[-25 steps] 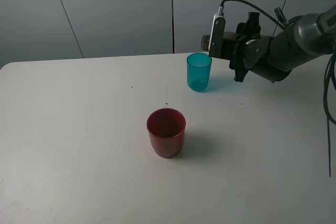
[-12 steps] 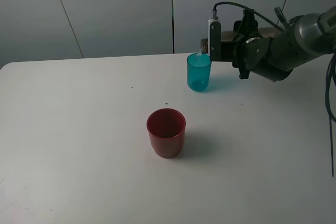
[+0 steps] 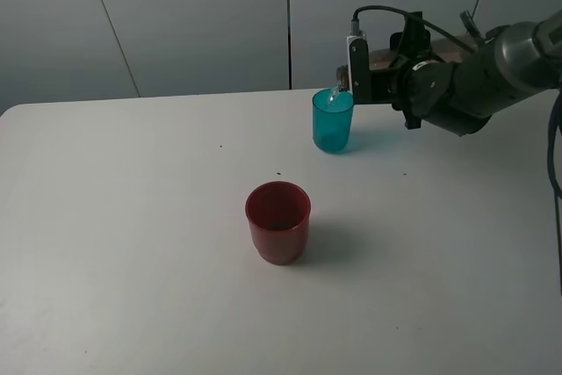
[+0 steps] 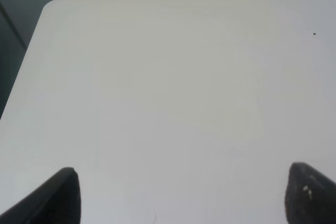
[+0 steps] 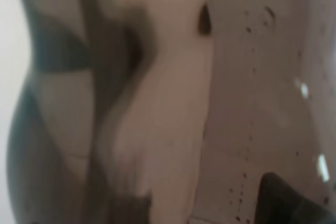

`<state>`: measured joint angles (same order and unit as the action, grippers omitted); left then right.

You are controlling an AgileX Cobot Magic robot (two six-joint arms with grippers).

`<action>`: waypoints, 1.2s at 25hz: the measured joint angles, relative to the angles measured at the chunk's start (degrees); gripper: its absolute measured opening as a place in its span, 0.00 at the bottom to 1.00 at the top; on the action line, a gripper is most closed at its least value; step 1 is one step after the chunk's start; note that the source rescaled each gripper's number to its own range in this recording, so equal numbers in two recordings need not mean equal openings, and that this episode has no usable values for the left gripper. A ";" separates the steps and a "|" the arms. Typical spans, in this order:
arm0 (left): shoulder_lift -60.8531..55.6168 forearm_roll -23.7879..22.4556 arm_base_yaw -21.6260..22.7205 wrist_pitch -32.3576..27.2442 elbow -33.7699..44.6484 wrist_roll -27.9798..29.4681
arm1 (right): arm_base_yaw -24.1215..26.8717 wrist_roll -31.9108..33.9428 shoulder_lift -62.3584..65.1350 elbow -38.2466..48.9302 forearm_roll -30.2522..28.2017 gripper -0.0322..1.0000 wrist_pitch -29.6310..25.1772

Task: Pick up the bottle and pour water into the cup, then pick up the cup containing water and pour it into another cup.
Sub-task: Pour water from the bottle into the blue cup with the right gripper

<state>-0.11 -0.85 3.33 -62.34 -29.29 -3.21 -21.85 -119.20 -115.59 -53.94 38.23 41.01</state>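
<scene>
Short, wide dark red plastic cup (image 3: 277,221) sits in the middle, contents unclear; right of it, the slim translucent teal plastic tumbler (image 3: 333,122) catches water (image 3: 335,91) from the tipped smoky grey-brown plastic bottle (image 3: 379,59). Right gripper (image 3: 407,69) clamps that bottle; left gripper (image 4: 181,195) has its fingers apart. Two cups, one bottle.

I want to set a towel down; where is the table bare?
Bare: the table's whole left half, beside the red cup, and the strip in front of it. Crowded: back right, where the right arm tips the bottle over the teal cup.
</scene>
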 joint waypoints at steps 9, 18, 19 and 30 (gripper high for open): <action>0.00 0.00 0.00 0.00 0.00 0.00 | 0.84 -0.54 0.00 0.00 -0.75 0.04 0.33; 0.00 0.00 0.00 0.00 0.00 0.00 | 1.29 -0.54 0.00 0.00 -3.60 0.04 2.03; 0.00 0.00 0.00 0.00 0.00 0.00 | 1.29 -0.54 0.00 0.00 -4.52 0.04 2.03; 0.00 0.00 0.00 0.00 0.00 0.00 | 1.29 -0.54 0.00 0.00 -9.77 0.04 5.35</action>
<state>-0.11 -0.85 3.33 -62.34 -29.29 -3.21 -20.56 -119.74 -115.59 -53.94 28.46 46.36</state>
